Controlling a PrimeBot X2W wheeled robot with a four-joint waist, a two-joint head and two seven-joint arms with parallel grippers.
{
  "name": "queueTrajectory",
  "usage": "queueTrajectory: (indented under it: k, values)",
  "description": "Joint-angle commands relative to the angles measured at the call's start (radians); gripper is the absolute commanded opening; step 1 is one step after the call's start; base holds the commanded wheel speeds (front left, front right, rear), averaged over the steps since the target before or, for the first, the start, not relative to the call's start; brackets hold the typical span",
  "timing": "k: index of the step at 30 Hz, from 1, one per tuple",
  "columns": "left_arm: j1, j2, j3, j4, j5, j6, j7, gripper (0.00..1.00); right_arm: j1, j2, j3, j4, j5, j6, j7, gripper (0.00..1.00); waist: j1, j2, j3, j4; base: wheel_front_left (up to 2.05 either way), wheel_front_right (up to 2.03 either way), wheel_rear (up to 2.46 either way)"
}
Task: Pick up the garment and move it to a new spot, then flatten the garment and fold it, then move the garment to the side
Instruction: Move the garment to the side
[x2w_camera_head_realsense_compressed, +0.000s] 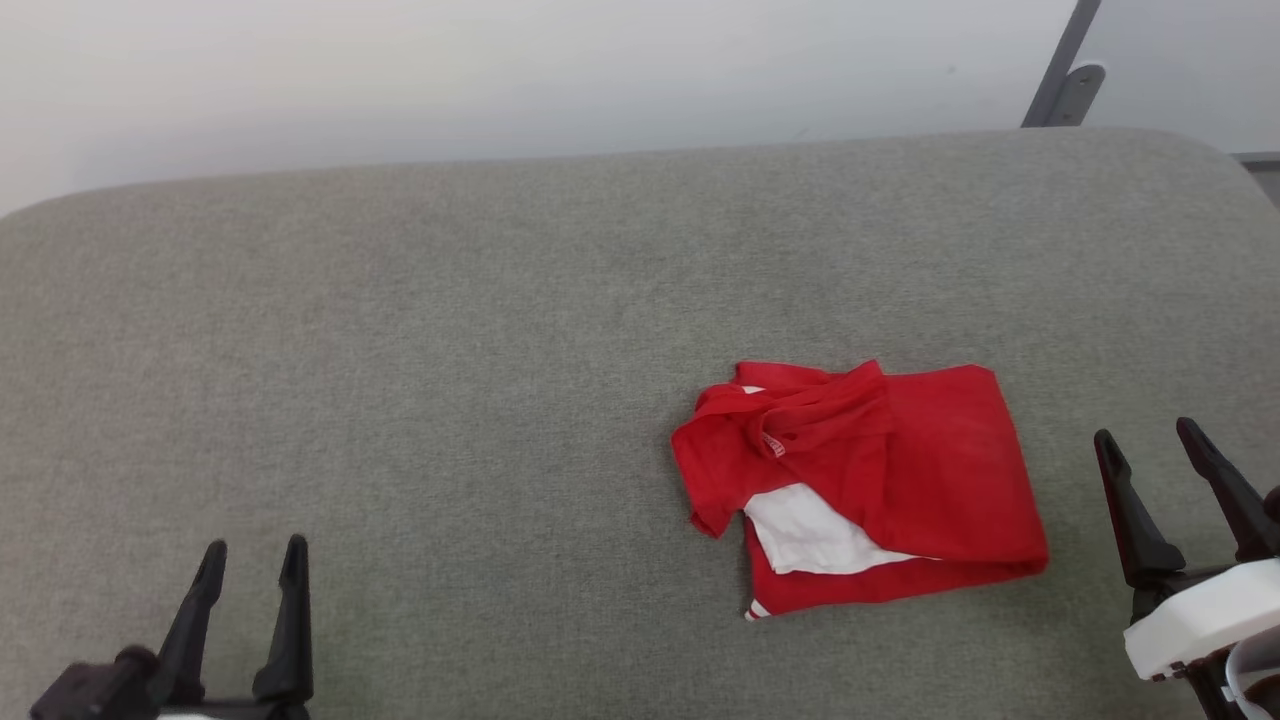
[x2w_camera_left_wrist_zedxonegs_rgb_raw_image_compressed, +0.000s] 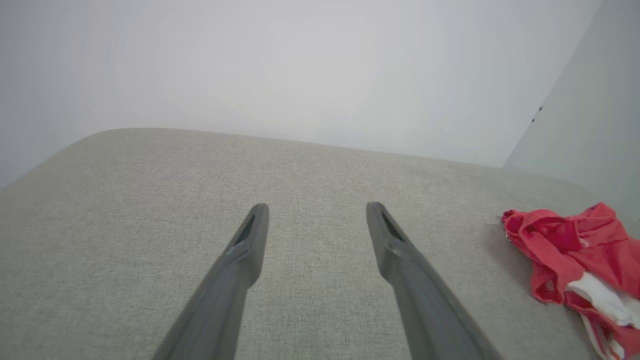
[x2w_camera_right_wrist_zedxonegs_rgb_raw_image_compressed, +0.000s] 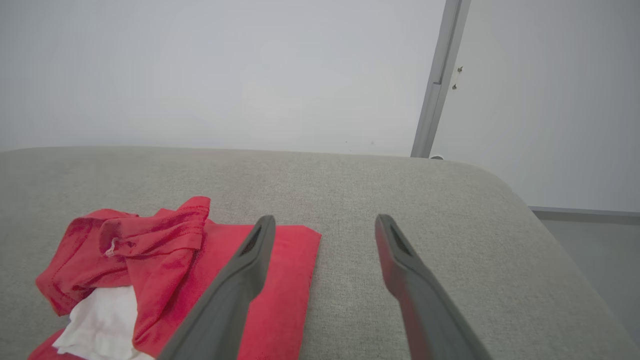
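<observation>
Garment (x2w_camera_head_realsense_compressed: 930, 470): red cloth roughly folded into a loose rectangle. Its right part lies smooth and its far left part is bunched and rumpled.
Details: a white panel shows at the near left, and a bit of red-white striped trim peeks out at the near edge.
Place: right of centre on the grey cushion (x2w_camera_head_realsense_compressed: 450, 350).
Left gripper (x2w_camera_head_realsense_compressed: 255, 548): fingers spread and empty, at the near left, well apart from the garment.
Right gripper (x2w_camera_head_realsense_compressed: 1145, 432): fingers spread and empty, near the garment's right edge.

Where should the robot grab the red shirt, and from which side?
Probably the garment's smooth right edge, from the right side, with the open right tool, which sits nearest. That edge lies beside the tool, so it could be pinched.
</observation>
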Motion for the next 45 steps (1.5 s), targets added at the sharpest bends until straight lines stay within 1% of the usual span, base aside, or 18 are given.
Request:
queueTrajectory:
  k: [1, 3, 6, 11, 14, 18, 21, 24, 27, 28, 29, 30, 34, 36, 39, 42, 44, 45]
  values:
    - [-0.018, 0.006, -0.003, -0.002, 0.003, 0.001, -0.005, 1.00, 0.001, 0.003, -0.001, -0.003, -0.011, -0.001, 0.005, 1.00, 0.0000, -0.0001, 0.005, 0.005, 0.00, 0.00, 0.00]
    - [-0.033, 0.010, -0.015, 0.000, 0.001, 0.001, -0.005, 1.00, -0.007, 0.005, -0.007, -0.005, -0.006, -0.001, 0.031, 1.00, 0.0000, -0.0001, 0.013, 0.014, 0.00, 0.00, 0.00]
    - [-0.069, 0.014, -0.034, 0.005, -0.003, 0.001, -0.005, 1.00, -0.032, -0.010, -0.002, 0.004, -0.002, -0.001, 0.113, 1.00, 0.0000, -0.0001, 0.038, 0.031, 0.00, 0.00, 0.00]
    - [-0.141, 0.018, -0.086, 0.014, -0.013, 0.001, -0.005, 1.00, -0.104, -0.068, 0.032, 0.031, 0.028, -0.001, 0.326, 1.00, 0.0000, -0.0001, 0.106, 0.057, 0.00, 0.00, 0.00]
    - [-0.191, 0.024, -0.134, 0.035, -0.022, 0.001, -0.005, 1.00, -0.161, -0.088, 0.028, 0.039, 0.063, -0.001, 0.440, 1.00, 0.0000, -0.0001, 0.146, 0.080, 0.00, 0.00, 0.00]
    - [-0.255, 0.019, -0.173, 0.060, -0.039, 0.001, -0.005, 1.00, -0.188, -0.125, 0.056, 0.044, 0.110, -0.001, 0.634, 1.00, 0.0000, -0.0001, 0.194, 0.109, 0.00, 0.00, 0.00]
    - [-0.284, 0.016, -0.199, 0.078, -0.052, 0.001, -0.005, 1.00, -0.172, -0.138, 0.069, 0.024, 0.138, -0.001, 0.751, 1.00, 0.0000, -0.0001, 0.222, 0.123, 0.00, 0.00, 0.00]
    - [-0.309, 0.012, -0.211, 0.086, -0.054, 0.001, -0.005, 1.00, -0.151, -0.133, 0.069, 0.006, 0.152, -0.001, 0.822, 1.00, 0.0000, -0.0001, 0.244, 0.130, 0.00, 0.00, 0.00]
    - [-0.322, 0.014, -0.218, 0.092, -0.059, 0.001, -0.005, 1.00, -0.146, -0.114, 0.069, -0.006, 0.151, -0.001, 0.847, 1.00, 0.0000, -0.0001, 0.264, 0.129, 0.00, 0.00, 0.00]
    - [-0.329, 0.015, -0.222, 0.093, -0.058, 0.001, -0.005, 1.00, -0.147, -0.106, 0.070, -0.003, 0.151, -0.001, 0.853, 0.60, 0.0000, -0.0001, 0.268, 0.127, 0.00, 0.00, 0.00]
    - [-0.336, 0.017, -0.227, 0.095, -0.058, 0.001, -0.005, 1.00, -0.150, -0.098, 0.071, -0.001, 0.144, -0.001, 0.853, 0.17, 0.0000, -0.0001, 0.271, 0.125, 0.00, 0.00, 0.00]
    - [-0.344, 0.022, -0.231, 0.096, -0.058, 0.001, -0.005, 1.00, -0.153, -0.085, 0.065, 0.005, 0.142, -0.001, 0.846, 0.00, 0.0000, -0.0001, 0.274, 0.121, 0.00, 0.00, 0.00]
    - [-0.365, 0.040, -0.237, 0.089, -0.055, 0.001, -0.005, 1.00, -0.166, -0.057, 0.056, 0.006, 0.139, -0.001, 0.820, 0.00, 0.0000, -0.0001, 0.281, 0.092, 0.00, 0.00, 0.00]
    - [-0.374, 0.048, -0.242, 0.084, -0.048, 0.001, -0.005, 1.00, -0.178, -0.051, 0.028, 0.004, 0.132, -0.002, 0.790, 0.00, 0.0000, -0.0001, 0.285, 0.069, 0.00, 0.00, 0.00]
    - [-0.392, 0.068, -0.256, 0.073, -0.030, 0.001, -0.005, 1.00, -0.192, -0.058, -0.043, 0.001, 0.119, -0.004, 0.738, 0.00, 0.0000, -0.0001, 0.295, 0.030, 0.00, 0.00, 0.00]
    - [-0.412, 0.091, -0.265, 0.058, -0.028, 0.001, -0.005, 1.00, -0.199, -0.049, -0.116, -0.015, 0.107, -0.003, 0.690, 0.00, 0.0000, -0.0001, 0.314, -0.014, 0.00, 0.00, 0.00]
    - [-0.428, 0.107, -0.270, 0.045, -0.027, 0.001, -0.005, 1.00, -0.209, -0.055, -0.181, -0.015, 0.088, -0.003, 0.663, 0.00, 0.0000, -0.0001, 0.334, -0.045, 0.00, 0.00, 0.00]
    - [-0.428, 0.107, -0.270, 0.045, -0.027, 0.001, -0.005, 1.00, -0.209, -0.055, -0.181, -0.015, 0.088, -0.003, 0.663, 0.00, 0.0000, -0.0001, 0.334, -0.045, 0.00, 0.00, 0.00]
